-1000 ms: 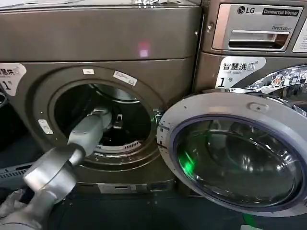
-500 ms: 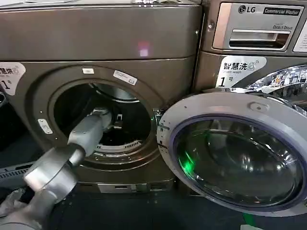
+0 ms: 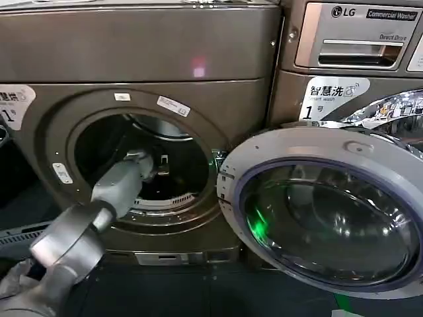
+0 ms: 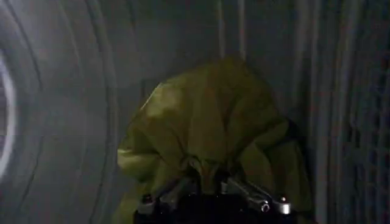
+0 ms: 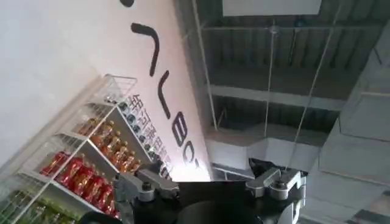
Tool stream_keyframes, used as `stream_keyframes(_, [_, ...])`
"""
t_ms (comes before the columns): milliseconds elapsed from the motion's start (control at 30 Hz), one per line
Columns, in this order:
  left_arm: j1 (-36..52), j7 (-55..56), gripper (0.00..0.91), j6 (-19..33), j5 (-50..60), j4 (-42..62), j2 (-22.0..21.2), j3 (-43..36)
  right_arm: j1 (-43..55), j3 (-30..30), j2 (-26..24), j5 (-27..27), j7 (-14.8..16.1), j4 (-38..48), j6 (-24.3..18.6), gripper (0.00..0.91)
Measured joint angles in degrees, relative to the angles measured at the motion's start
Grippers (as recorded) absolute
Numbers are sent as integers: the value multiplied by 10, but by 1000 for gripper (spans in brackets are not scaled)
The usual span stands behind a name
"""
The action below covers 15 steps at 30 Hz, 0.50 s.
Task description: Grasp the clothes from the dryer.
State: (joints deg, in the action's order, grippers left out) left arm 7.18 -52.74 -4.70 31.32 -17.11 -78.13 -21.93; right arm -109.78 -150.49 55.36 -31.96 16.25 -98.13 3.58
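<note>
reaching through the round porthole of the dryer (image 3: 142, 59), the left arm runs from the near left corner of the head view up into the dark drum, its grey forearm crossing the lower left of the opening with open room between it and the upper and right rim. the left tool (image 3: 160, 165) sits deep inside, past the porthole's edge. in the left wrist view the left tool (image 4: 212, 193) is pressed against the clothes (image 4: 213, 131), a crumpled yellow-green piece heaped on the ribbed drum wall; its two fingers (image 4: 256, 196) angle inward with folds of the fabric bunched between them, nearly closed on the cloth. the bare drum wall curves away on each side of the heap. the dryer's door (image 3: 327, 214) hangs swung open to the right, its glass bowl facing near, and it covers the lower front of the lg machine (image 3: 353, 39) on the right. the right tool (image 5: 210, 185) points up toward a ceiling and a shelf of bottles (image 5: 85, 161), its fingers spread apart with nothing between them.
</note>
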Motion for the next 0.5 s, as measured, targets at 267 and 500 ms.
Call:
stream_keyframes(267, [-9, 40, 0, -30, -46, -26, 0, 40, 2, 2, 1, 0, 0, 0, 0, 907])
stream_keyframes(500, [-27, 91, 0, -54, -91, -50, 0, 85, 3, 4, -1, 0, -1, -3, 0, 907])
